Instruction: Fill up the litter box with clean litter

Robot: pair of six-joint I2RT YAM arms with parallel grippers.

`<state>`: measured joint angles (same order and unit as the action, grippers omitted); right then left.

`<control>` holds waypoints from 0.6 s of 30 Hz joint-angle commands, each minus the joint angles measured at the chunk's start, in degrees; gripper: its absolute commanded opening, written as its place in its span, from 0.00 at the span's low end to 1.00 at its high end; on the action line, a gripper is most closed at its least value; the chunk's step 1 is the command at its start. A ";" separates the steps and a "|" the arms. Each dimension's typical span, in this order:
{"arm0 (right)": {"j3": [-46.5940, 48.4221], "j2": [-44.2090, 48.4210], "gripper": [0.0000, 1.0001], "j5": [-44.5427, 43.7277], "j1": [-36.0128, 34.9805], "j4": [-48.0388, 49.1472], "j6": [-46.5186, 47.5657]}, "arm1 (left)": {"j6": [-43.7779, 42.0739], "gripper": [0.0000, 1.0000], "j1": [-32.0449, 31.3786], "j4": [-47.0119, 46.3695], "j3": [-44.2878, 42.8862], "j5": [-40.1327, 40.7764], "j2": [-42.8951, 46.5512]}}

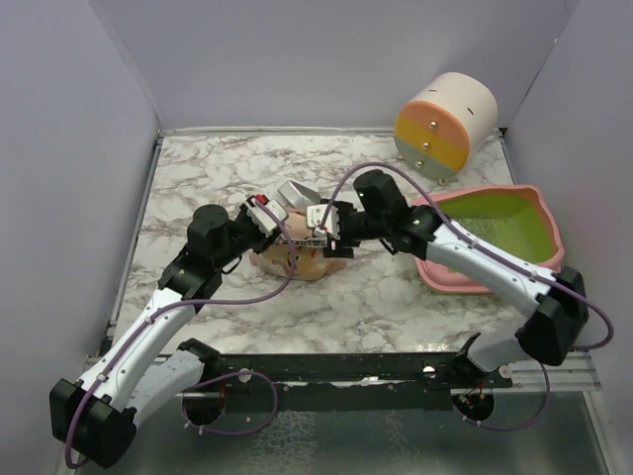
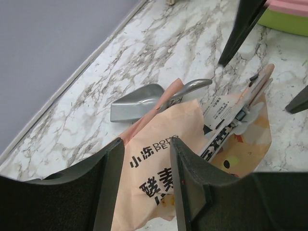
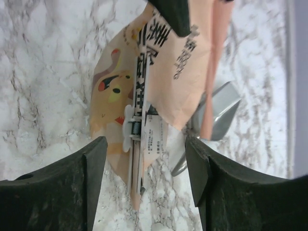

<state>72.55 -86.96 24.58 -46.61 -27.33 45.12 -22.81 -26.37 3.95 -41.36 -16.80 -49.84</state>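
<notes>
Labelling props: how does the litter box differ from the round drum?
The litter box is a shallow pink tray, lime-green inside; the drum is a cream cylinder with orange, yellow and grey bands. The litter box is open-topped; the drum is closed. Both sit on the right of the table.

Tan bag [image 2: 159, 159]; pink litter box [image 1: 450, 277]; speckled-looking litter [image 1: 495, 230].

The left tool [image 2: 146, 144] and right tool [image 3: 144, 142] crowd the middle of the counter [image 1: 198, 178], nearly meeting over the paper bag [image 1: 297, 259], with the metal scoop [image 1: 295, 191] just behind. The right arm crosses the near-left rim of the litter box [image 1: 534, 213], whose far side is open from above. The drum [image 1: 445, 124] blocks the back-right corner. The counter's left side is free.
</notes>
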 commanded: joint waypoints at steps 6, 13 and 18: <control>-1.19 19.74 0.70 -10.40 -0.44 10.33 -14.93 | 8.57 0.47 -0.26 -5.30 -3.97 6.58 0.98; 3.01 17.22 0.73 -19.37 0.33 0.60 -33.79 | 19.25 0.48 -0.26 -1.52 -14.95 18.12 -6.79; -4.08 19.07 0.74 -11.26 5.31 5.58 -44.72 | 26.36 0.48 2.41 6.92 -26.60 20.56 -15.31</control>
<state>73.03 -69.17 9.96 -44.91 -22.74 13.32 -5.06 -26.06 4.51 -60.71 -1.21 -60.51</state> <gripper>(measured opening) 0.736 0.479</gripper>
